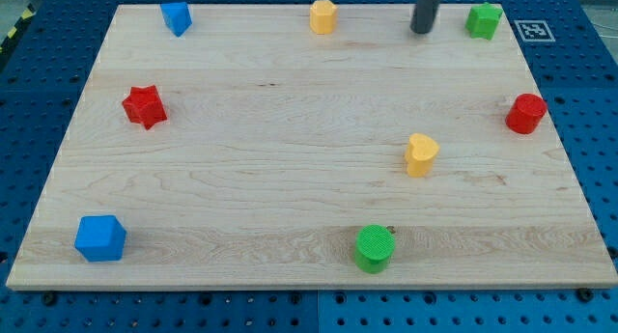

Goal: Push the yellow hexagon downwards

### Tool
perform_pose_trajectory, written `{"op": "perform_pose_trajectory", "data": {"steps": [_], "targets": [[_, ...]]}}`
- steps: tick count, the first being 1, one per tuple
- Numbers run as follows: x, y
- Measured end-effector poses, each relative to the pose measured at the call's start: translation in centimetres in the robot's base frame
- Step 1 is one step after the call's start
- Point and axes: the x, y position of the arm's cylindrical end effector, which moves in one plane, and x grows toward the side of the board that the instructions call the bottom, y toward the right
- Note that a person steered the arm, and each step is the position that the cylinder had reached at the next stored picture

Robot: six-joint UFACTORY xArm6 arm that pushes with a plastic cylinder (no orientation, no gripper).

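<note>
The yellow hexagon point(323, 16) stands near the top edge of the wooden board point(290, 198), a little right of the middle. My tip point(421, 31) is at the view's top, to the right of the yellow hexagon and apart from it, with the green star-like block point(484, 20) on its right. The rod rises out of the view's top edge.
A blue block point(176, 17) is at top left, a red star point(144, 106) at left, a blue cube point(100, 238) at bottom left. A yellow heart-like block point(420, 154) sits right of centre, a green cylinder point(374, 248) at the bottom, a red cylinder point(526, 113) at right.
</note>
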Motion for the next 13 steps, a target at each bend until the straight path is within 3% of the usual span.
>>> {"op": "perform_pose_trajectory", "data": {"steps": [1,4,9,13], "targets": [[-3.9,-5.4],[-4.2,-12.6],[0.3,-11.4],[0.7,-12.5]]}}
